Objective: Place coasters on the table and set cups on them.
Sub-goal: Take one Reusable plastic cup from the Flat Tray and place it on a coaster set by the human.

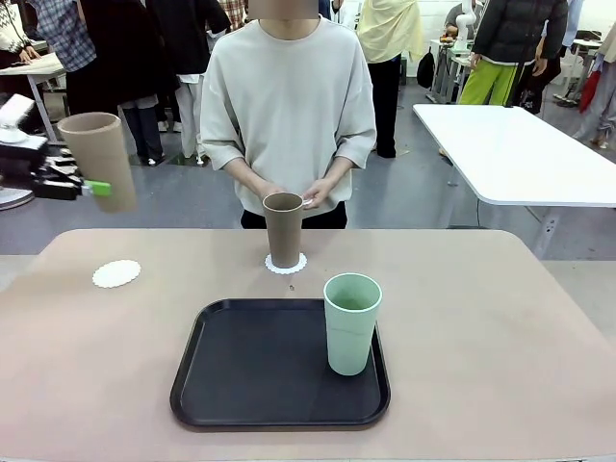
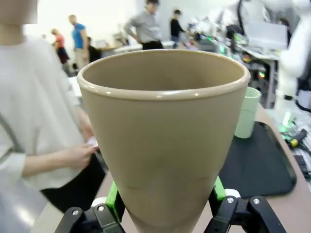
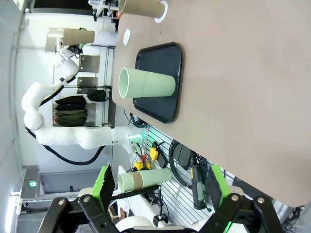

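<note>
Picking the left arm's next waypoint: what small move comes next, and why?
Probably carry the tan cup shut in the left end effector down toward the bare coaster. It hangs high at the left, that coaster holds nothing, and the other tan cup already stands on one.

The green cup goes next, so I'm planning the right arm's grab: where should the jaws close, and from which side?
Likely mid-wall on the green cup, coming in level from the robot's right. It stands upright near the black tray's right edge, tall, tapered and handleless, so a side pinch across its body should suit the open right gripper.
</note>
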`<state>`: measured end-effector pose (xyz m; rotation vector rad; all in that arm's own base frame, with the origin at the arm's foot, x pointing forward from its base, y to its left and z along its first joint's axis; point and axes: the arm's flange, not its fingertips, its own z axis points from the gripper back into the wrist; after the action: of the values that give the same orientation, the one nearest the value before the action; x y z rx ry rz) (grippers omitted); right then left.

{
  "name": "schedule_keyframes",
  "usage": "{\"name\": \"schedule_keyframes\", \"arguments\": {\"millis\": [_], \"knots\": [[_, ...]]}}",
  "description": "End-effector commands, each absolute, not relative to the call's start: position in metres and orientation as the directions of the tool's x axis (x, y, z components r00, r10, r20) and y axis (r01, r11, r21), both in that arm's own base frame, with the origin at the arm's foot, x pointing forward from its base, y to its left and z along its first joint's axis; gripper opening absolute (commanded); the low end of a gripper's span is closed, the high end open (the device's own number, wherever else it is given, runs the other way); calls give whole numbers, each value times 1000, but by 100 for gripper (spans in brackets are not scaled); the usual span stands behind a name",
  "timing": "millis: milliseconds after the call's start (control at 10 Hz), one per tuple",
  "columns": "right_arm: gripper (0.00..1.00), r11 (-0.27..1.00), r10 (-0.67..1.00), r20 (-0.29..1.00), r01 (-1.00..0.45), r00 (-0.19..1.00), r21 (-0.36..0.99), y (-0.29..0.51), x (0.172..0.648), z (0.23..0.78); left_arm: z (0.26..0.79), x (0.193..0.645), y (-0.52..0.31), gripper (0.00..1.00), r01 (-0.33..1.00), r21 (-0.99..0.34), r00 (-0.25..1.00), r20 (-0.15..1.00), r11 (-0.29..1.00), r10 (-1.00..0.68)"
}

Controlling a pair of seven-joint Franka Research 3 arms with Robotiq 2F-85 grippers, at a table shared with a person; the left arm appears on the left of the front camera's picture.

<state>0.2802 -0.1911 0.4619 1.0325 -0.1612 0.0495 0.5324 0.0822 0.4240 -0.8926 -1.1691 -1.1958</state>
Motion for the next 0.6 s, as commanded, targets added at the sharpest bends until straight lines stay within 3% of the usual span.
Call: {"name": "schedule_keyframes", "arguments": {"millis": [0, 300, 500], "knots": [[100, 510, -34, 159, -120, 987, 852, -191, 281, 462, 426, 546, 97, 82, 976, 21, 16, 986, 218, -164], [100, 510, -34, 159, -120, 987, 852, -191, 281, 462, 424, 549, 116, 82, 985, -22, 56, 978, 172, -200], [100, 510, -34, 159, -120, 987, 852, -191, 281, 462, 436, 534, 112, 82, 992, 22, 6, 975, 121, -221]]}}
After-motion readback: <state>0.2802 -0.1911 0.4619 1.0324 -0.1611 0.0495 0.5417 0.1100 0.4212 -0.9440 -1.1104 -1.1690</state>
